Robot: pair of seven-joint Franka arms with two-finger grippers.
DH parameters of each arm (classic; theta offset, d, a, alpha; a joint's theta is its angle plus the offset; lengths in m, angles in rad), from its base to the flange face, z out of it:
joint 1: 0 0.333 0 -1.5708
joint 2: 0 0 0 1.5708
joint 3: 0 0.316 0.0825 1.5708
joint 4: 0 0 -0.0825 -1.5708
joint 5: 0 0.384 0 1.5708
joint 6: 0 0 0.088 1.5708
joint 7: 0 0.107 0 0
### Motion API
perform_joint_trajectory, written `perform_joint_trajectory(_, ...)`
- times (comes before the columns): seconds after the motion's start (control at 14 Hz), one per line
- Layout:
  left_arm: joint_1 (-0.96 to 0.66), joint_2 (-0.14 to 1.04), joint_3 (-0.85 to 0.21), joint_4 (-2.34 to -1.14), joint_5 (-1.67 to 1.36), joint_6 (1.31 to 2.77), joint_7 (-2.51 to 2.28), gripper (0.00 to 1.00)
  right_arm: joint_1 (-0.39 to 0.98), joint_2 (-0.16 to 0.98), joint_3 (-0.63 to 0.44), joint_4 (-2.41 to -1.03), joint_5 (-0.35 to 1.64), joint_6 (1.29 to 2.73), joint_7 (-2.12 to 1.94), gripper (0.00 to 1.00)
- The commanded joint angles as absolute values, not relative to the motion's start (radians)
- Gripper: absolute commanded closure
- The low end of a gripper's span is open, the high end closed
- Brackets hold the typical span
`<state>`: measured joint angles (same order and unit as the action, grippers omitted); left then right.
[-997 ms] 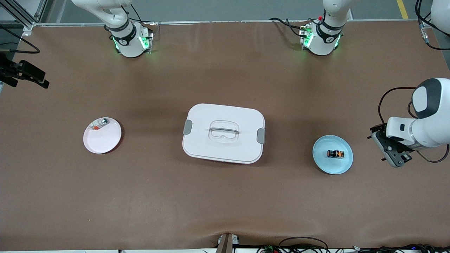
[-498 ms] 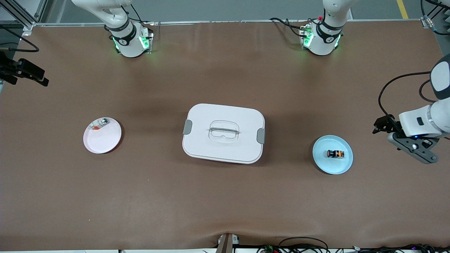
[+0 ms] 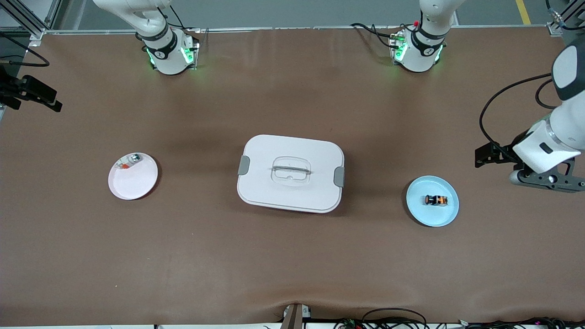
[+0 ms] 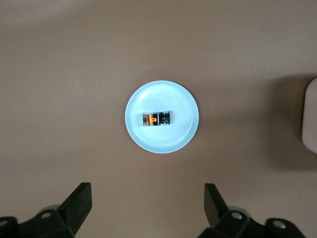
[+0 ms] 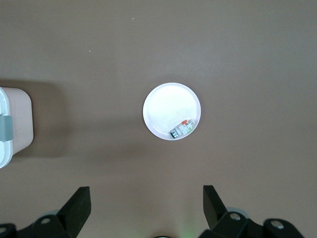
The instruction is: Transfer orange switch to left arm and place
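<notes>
The orange switch (image 3: 435, 200) lies on its side on a light blue plate (image 3: 445, 214), beside the white box (image 3: 290, 173) toward the left arm's end of the table. In the left wrist view the switch (image 4: 157, 119) and its plate (image 4: 185, 101) show from high above. My left gripper (image 4: 147, 199) is open and empty, high over the bare table beside the blue plate; its hand (image 3: 547, 178) shows at the front view's edge. My right gripper (image 5: 146, 200) is open and empty, high over the table by the white plate (image 5: 166, 106).
A white plate (image 3: 137, 183) toward the right arm's end holds a silvery-clear part with red and green bits (image 3: 129, 161). The box's edge shows in both wrist views, the left (image 4: 310, 116) and the right (image 5: 12, 124). Black gear (image 3: 29, 91) sits at the table's edge.
The left arm's hand has swung away from the blue plate toward the table's end and turned at the wrist. The switch, plates and box have not moved.
</notes>
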<state>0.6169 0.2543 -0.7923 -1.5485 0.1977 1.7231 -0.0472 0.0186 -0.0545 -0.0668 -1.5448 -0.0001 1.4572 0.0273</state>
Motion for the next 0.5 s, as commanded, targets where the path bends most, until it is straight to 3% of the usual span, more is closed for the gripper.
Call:
perform_joint_trajectory(0.0, 0.627, 0.198, -0.799, -1.554, 0.195, 1.701, -0.081, 0.0, 0.008, -0.043, -0.054, -1.519, -0.003, 1.437, 0.038, 0.0)
perform_joint_trajectory(0.21, 0.577, 0.178, -0.757, -1.532, 0.193, 1.692, -0.069, 0.0, 0.008, -0.043, -0.054, -1.519, -0.003, 1.437, 0.038, 0.0)
perform_joint_trajectory(0.43, 0.309, 0.117, -0.43, -1.529, 0.178, 1.645, -0.06, 0.0, 0.008, -0.043, -0.054, -1.519, -0.003, 1.437, 0.038, 0.0)
